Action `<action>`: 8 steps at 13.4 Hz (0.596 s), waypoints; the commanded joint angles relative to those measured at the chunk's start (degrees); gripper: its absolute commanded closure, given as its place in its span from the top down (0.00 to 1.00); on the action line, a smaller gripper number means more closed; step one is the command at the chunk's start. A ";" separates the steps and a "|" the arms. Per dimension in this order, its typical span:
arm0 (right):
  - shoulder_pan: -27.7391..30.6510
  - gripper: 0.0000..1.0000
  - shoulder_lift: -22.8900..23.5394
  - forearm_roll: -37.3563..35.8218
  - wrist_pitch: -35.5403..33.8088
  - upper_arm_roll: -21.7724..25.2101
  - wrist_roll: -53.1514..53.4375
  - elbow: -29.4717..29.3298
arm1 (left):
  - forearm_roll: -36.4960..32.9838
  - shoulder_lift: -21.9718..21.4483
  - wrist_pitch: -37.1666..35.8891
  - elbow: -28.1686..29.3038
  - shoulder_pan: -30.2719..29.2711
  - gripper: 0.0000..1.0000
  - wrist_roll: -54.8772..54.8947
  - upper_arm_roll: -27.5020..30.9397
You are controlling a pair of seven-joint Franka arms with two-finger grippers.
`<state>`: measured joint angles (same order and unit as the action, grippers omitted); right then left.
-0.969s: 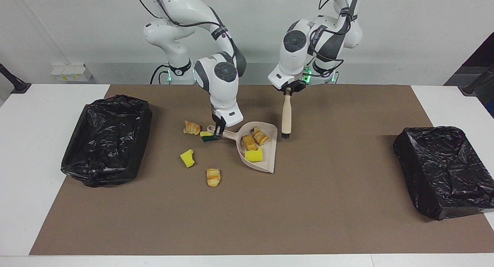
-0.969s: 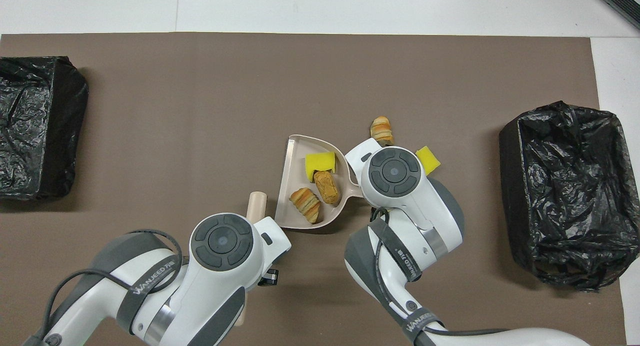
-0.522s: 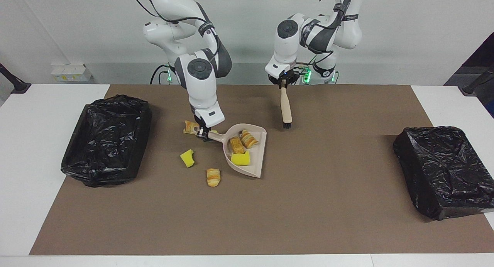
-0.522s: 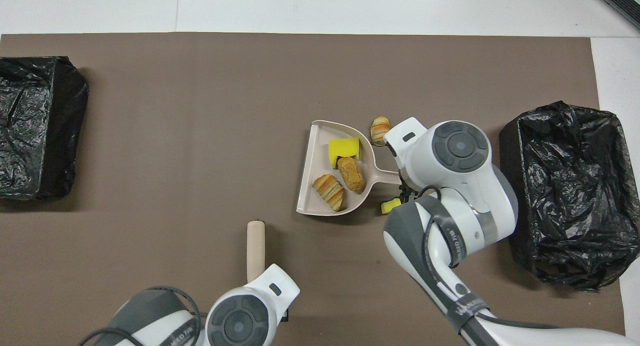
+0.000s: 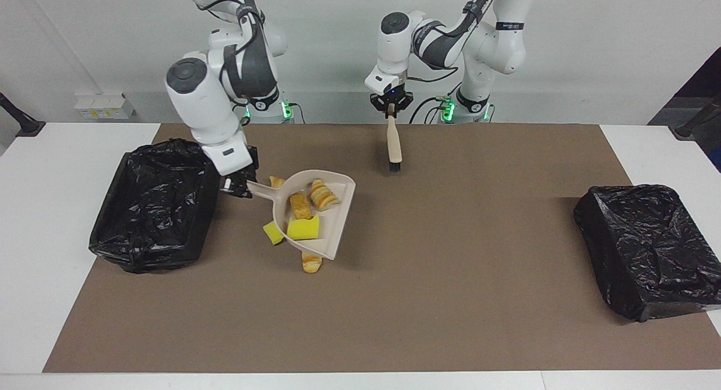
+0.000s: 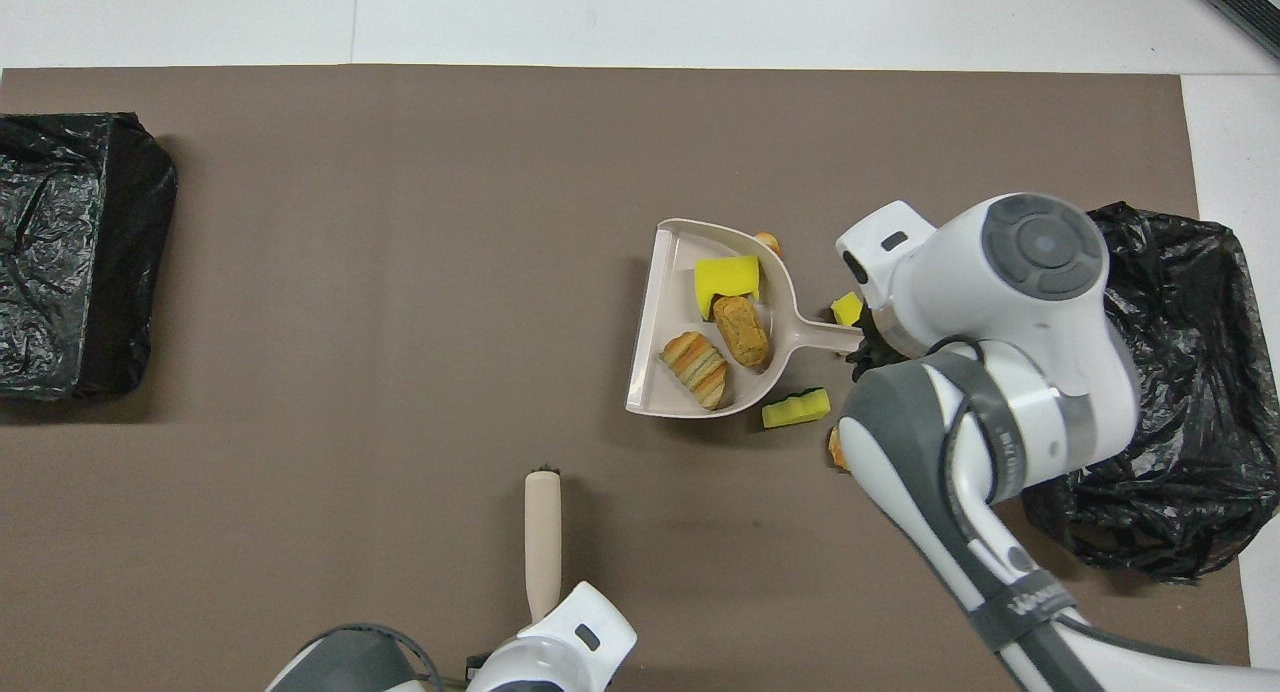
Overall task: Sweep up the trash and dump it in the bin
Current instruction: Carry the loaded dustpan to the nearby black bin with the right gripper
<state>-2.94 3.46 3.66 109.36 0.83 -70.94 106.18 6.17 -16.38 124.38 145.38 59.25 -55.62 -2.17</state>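
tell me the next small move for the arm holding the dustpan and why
Probably carry the dustpan on sideways until it is over the bin beside it, then tip. The right tool is shut on its handle, the pan is lifted, and it holds three pieces, with the bin's rim just next to the tool.

Bright, even and diffuse, seemingly from above. Only soft short shadows on the brown mat (image 5: 450,277), under the dustpan (image 5: 332,232) and beside the black bins (image 5: 152,209). Small glare spots on the bag plastic. Sharp everywhere, without visible blur or edge distortion.
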 commanded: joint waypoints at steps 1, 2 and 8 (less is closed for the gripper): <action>7.83 0.00 -1.53 0.83 -3.62 -0.31 -6.11 -0.88 | 1.22 1.79 3.42 0.61 1.48 0.00 -1.95 1.03; 11.43 0.00 -1.53 0.30 -4.07 -0.31 -9.79 -1.06 | 1.22 1.79 3.42 0.61 1.31 0.00 -1.78 1.03; 25.16 0.00 -1.09 -14.96 -2.67 -0.30 -19.58 -2.65 | 1.39 4.25 3.42 0.43 0.78 0.00 0.34 1.12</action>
<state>19.84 2.09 -7.06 106.48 1.44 -88.63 104.46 6.68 -13.24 126.93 145.39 59.48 -56.21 -1.76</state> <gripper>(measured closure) 0.665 0.744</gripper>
